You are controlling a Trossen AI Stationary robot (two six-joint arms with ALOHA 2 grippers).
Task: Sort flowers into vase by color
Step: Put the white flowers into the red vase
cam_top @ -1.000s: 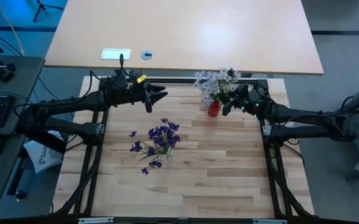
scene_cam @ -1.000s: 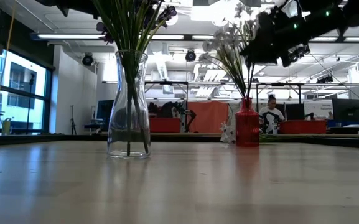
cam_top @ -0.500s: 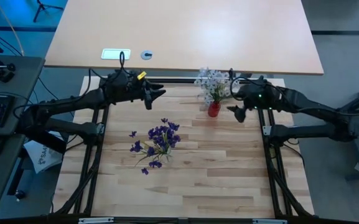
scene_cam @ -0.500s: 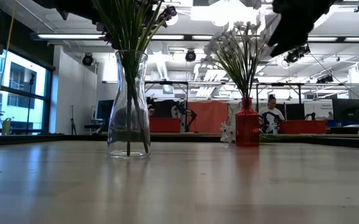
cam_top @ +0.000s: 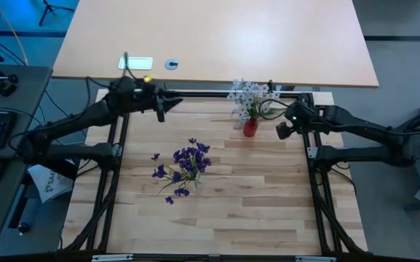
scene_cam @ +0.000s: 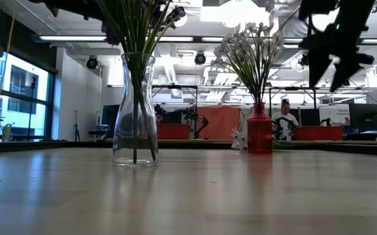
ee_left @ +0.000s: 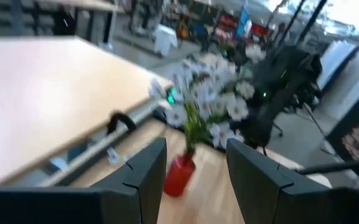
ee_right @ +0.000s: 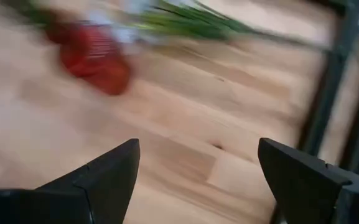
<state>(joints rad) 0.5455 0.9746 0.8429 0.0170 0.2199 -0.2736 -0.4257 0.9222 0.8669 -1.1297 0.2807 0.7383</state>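
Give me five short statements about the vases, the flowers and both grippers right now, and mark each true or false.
1. The red vase holds white flowers. True.
2. The purple flowers lie loose on the table. False: their stems stand in a clear glass vase.
3. The right gripper is shut on a stem. False: it is open and empty, beside the red vase.
4. The left gripper is open and holds nothing. True.
5. The red vase lies tipped over. False: it stands upright.
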